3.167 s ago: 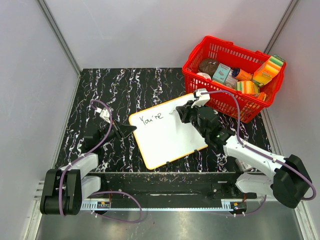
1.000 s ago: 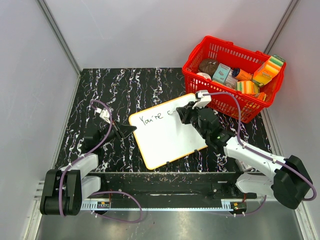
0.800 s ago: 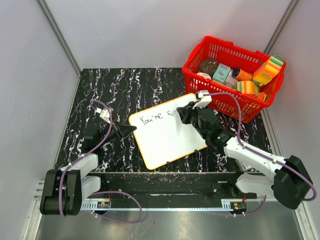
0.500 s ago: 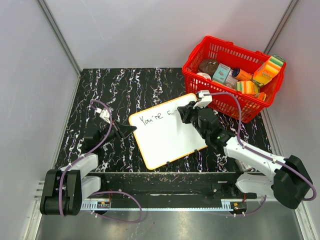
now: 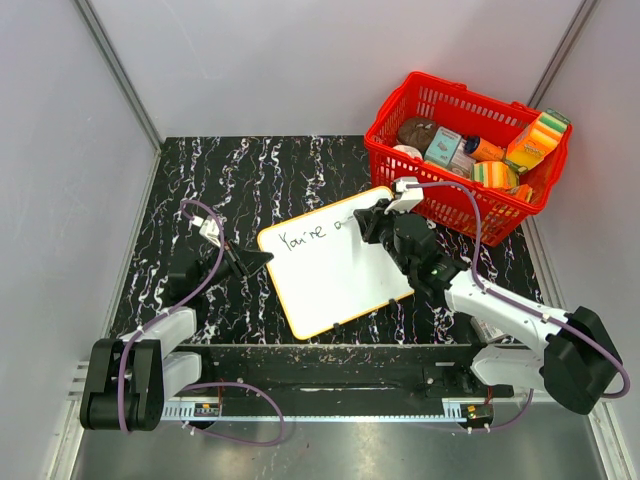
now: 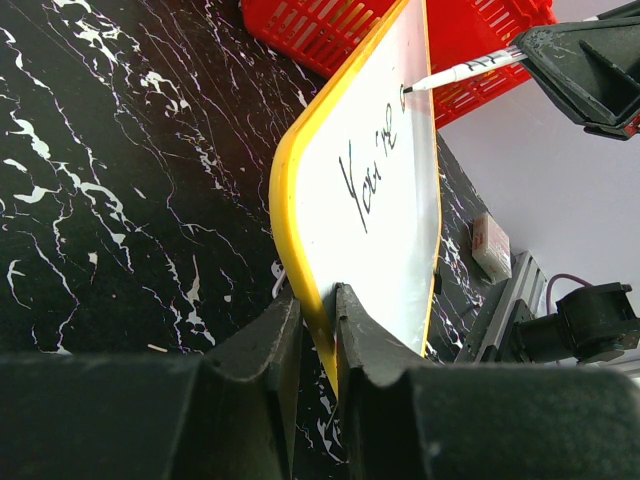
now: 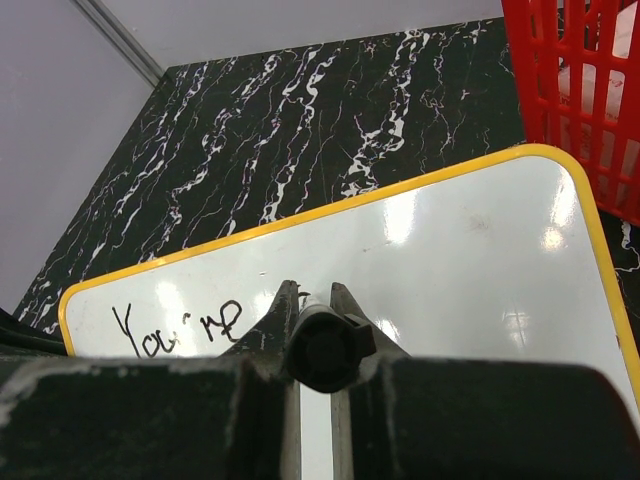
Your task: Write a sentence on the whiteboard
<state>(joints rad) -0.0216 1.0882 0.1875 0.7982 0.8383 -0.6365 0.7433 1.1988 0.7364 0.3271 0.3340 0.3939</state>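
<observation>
The whiteboard (image 5: pixel 335 265), white with an orange-yellow rim, is held tilted above the black marble table and reads "You're" plus a small fresh stroke. My left gripper (image 5: pixel 262 257) is shut on its left rim; in the left wrist view the yellow edge (image 6: pixel 300 250) sits pinched between the fingers (image 6: pixel 265 345). My right gripper (image 5: pixel 368 226) is shut on a marker (image 6: pixel 465 70) whose tip touches the board just right of the writing. In the right wrist view the marker's black end (image 7: pixel 322 347) sits between the fingers over the board (image 7: pixel 450 250).
A red basket (image 5: pixel 412 186) filled with groceries and sponges stands at the back right, close behind the right gripper. Grey walls enclose the table. A small white box (image 6: pixel 492 243) lies near the right arm's base.
The right gripper has shifted slightly along the board's top edge and a small new mark has appeared right of "You're". The left gripper has not moved.
</observation>
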